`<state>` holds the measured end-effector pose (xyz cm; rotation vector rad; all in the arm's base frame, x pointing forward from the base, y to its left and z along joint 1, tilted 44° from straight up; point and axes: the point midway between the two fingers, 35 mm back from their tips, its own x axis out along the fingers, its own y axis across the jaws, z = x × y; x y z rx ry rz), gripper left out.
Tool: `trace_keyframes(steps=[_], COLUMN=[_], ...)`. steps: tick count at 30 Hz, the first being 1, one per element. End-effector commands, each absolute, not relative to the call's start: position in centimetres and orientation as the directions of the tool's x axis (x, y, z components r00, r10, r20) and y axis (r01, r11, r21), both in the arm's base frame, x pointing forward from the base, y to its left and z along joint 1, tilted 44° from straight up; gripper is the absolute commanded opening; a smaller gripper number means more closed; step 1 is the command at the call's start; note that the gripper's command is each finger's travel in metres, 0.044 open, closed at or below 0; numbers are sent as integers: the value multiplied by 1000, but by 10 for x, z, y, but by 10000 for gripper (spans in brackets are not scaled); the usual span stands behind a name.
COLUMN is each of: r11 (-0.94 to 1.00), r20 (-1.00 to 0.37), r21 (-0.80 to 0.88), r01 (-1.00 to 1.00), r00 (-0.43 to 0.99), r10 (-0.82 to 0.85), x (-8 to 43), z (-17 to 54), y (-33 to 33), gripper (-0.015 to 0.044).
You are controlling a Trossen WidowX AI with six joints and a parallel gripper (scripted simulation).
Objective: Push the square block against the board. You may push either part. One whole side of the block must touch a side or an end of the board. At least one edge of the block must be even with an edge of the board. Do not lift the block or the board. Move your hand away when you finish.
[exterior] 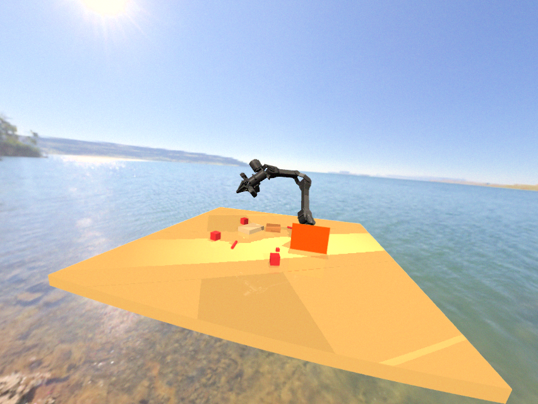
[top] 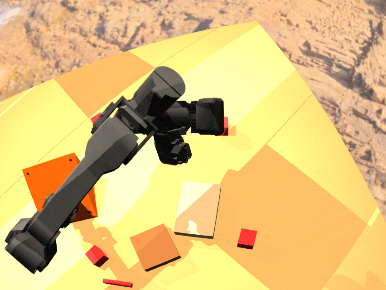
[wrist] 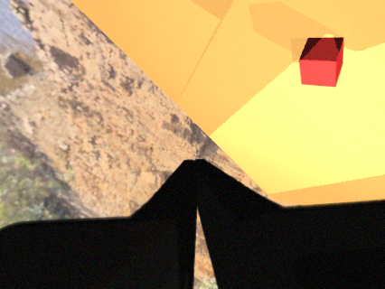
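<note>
The tan-orange square block [top: 155, 244] [exterior: 273, 227] lies flat. The white rectangular board [top: 199, 207] [exterior: 248, 229] lies flat close beside it. In the top view a narrow, wedge-shaped gap shows between them, and the block is turned at an angle to the board. My gripper [exterior: 237, 191] [wrist: 193, 169] is shut and empty, its fingertips together. It hangs high above the table, away from both parts. In the top view its fingertips are hidden behind the arm's own housing. Neither block nor board shows in the wrist view.
An orange slanted box [top: 46, 177] [exterior: 309, 238] stands near the arm's base. Several red cubes lie around, one right of the board [top: 205, 199] and one [top: 96, 254] left of the block. A red stick [top: 117, 282] lies near the block. Another red cube [wrist: 321, 68] shows in the wrist view.
</note>
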<state>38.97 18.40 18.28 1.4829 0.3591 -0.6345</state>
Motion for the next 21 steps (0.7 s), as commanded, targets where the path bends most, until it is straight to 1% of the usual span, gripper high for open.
trace_keyframes(steps=[1, 11, 21], r11=[42, 172, 237], r20=[-638, -726, -754], r21=[745, 528, 236], r01=[666, 832, 942], r00=[730, 547, 332], r10=[-247, -416, -567], x=[376, 333, 278], z=[165, 130, 109], y=[157, 94, 36], gripper=[0, 0, 0])
